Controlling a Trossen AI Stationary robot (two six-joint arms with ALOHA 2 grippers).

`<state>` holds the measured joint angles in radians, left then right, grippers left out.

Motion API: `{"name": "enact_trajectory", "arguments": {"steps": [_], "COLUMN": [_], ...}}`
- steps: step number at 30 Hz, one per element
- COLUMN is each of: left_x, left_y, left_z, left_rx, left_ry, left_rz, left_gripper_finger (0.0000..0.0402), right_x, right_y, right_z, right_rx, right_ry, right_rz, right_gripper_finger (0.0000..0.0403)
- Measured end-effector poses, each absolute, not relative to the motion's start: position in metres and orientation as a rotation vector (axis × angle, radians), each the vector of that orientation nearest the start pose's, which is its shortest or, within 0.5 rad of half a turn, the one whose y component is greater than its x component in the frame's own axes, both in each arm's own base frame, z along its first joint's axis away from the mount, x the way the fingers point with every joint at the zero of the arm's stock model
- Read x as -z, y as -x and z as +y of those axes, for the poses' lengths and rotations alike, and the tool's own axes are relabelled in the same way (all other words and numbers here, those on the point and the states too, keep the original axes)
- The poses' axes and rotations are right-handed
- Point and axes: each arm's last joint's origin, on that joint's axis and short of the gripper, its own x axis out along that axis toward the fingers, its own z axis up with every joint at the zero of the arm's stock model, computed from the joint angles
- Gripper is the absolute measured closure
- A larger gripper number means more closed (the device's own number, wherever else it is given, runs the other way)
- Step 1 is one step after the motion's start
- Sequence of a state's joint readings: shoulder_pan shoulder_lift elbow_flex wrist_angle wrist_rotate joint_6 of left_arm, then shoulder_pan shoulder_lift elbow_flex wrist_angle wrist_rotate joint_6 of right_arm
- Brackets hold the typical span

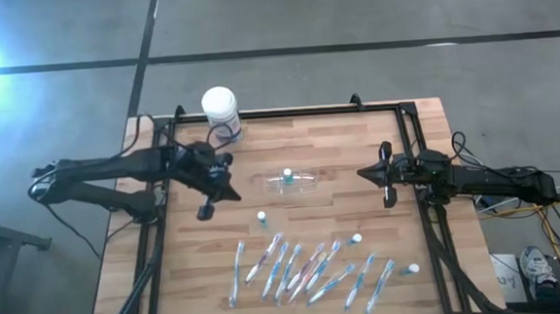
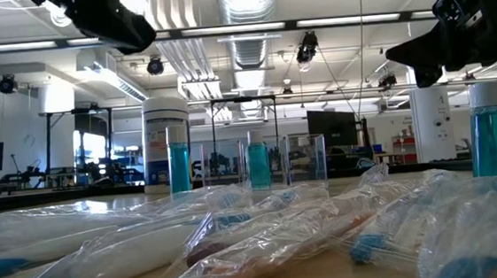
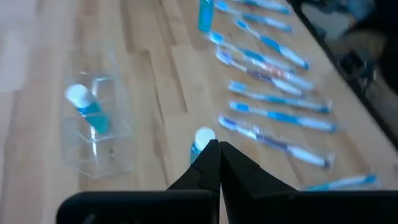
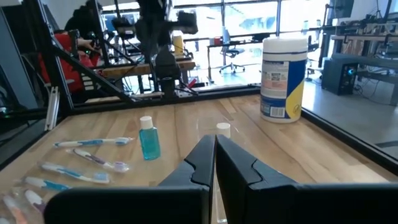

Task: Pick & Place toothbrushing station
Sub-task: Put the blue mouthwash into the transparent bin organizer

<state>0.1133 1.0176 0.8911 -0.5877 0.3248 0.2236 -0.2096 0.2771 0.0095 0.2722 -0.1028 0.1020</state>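
Nothing's getting picked yet: the toothbrushing station (image 1: 290, 182) is sitting untouched mid-counter. Left tool (image 1: 216, 193) and right tool (image 1: 385, 174) are both hovering clenched, so I'd guess one needs opening first.

The worktop (image 1: 313, 218) is showing pale wood planks. The clear holder (image 1: 292, 182) is carrying a blue bottle (image 1: 287, 177) with a white cap. The white tub (image 4: 285, 78) is wearing a blue-and-yellow label.

white tub (image 1: 219, 106), bagged toothbrushes (image 1: 306, 268), blue bottles (image 1: 261, 218)
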Motion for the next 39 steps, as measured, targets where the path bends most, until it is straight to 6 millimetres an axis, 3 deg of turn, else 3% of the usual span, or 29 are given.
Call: {"name": "enact_trajectory", "arguments": {"steps": [6,15,19,29,35,39], "left_x": [-0.275,-0.278,-0.271,-0.215,-0.201,-0.193], "left_y": [-0.207,-0.2,-0.188,-0.159,-0.152,-0.151], "left_z": [0.012,0.01,0.011,0.015,0.015,0.016], "left_rx": [0.403,0.407,0.318,0.033,-0.014,-0.056], "left_ry": [-0.127,-0.155,-0.063,0.07,0.075,0.089], "left_rz": [0.609,0.327,0.227,0.077,0.066,0.076], "left_gripper_finger": [0.0392,0.0394,0.0398,0.0399,0.0394,0.0394], "right_x": [-0.169,-0.169,-0.169,-0.17,-0.188,-0.211], "right_y": [-0.113,-0.113,-0.113,-0.113,-0.112,-0.113], "right_z": [-0.021,-0.021,-0.021,-0.021,-0.017,-0.015], "right_rx": [0.107,0.107,0.107,0.102,-0.015,-0.067], "right_ry": [-0.101,-0.104,-0.105,-0.102,-0.101,-0.092], "right_rz": [-0.009,-0.005,-0.004,-0.021,-0.172,-0.164], "right_gripper_finger": [0.039,0.039,0.039,0.039,0.039,0.039]}}
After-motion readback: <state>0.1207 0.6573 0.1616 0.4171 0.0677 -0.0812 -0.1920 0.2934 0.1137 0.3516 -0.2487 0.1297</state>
